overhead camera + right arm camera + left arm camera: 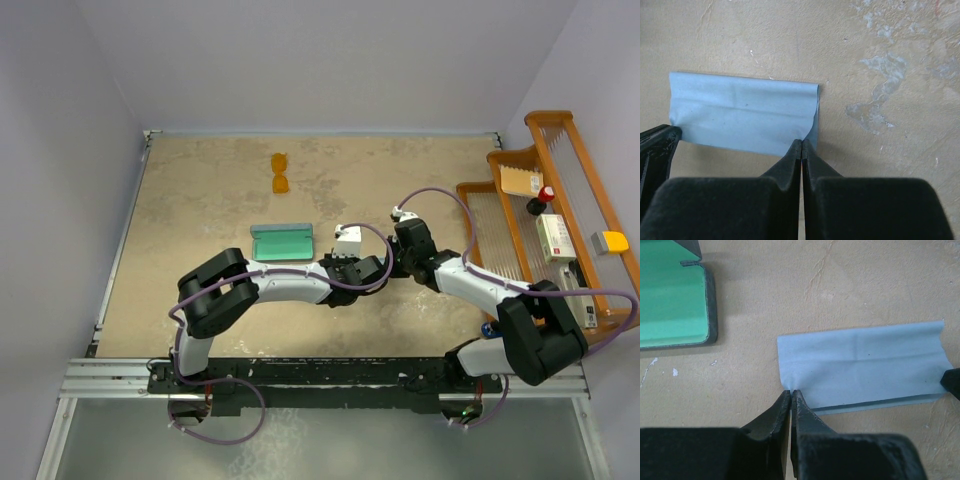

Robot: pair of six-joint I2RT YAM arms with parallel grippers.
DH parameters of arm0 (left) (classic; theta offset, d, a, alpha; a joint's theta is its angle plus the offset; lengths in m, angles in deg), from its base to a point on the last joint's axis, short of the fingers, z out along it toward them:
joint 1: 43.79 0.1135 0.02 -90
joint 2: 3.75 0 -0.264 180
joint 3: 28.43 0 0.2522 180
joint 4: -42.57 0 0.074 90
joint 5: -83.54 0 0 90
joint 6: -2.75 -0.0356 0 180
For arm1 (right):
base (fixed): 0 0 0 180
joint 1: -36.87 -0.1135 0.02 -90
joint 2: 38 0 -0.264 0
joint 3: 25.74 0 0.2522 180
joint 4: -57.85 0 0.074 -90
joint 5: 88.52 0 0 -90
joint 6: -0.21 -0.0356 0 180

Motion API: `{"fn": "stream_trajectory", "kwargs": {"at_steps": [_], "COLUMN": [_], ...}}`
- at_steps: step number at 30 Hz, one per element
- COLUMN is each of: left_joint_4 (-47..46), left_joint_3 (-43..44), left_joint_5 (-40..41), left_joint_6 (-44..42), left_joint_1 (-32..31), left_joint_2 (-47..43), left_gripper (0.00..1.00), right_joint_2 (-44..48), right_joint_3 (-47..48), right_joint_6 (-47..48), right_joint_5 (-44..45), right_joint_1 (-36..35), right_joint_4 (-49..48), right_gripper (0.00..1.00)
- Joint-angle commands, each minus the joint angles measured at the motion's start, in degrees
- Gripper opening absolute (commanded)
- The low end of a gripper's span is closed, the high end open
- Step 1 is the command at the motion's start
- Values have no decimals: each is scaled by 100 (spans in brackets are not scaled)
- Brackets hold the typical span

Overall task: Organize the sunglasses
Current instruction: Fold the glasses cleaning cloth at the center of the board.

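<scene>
At the near middle of the table (190, 290), the left gripper (791, 394) and the right gripper (801, 146) met. Each was clenched on a near corner of a folded light blue cloth (860, 365) that lay flat between them. Just beyond, to the left, a glasses case (283, 243) lay open, with nothing visible on its teal-green lining. At the far side of the table, well apart from the case, lay the orange sunglasses (281, 174). The task seemed at an early stage: the cloth was in hand, while casing the sunglasses and closing the lid remained.
</scene>
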Motion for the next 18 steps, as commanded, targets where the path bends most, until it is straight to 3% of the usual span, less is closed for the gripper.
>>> {"fn": "stream_trajectory", "kwargs": {"at_steps": [1,18], "left_joint_4": [-106,-54], "left_joint_3": [6,66], "left_joint_5": [35,-21], "left_joint_6": [79,78], "left_joint_1": [-29,-64], "left_joint_2": [21,36], "left_gripper": [0,1], "right_joint_2": [119,164], "right_joint_3": [-35,-128], "right_joint_6": [1,10], "right_joint_5": [23,-85], "right_joint_1": [7,-19], "right_joint_4": [-117,-196], "right_gripper": [0,0]}}
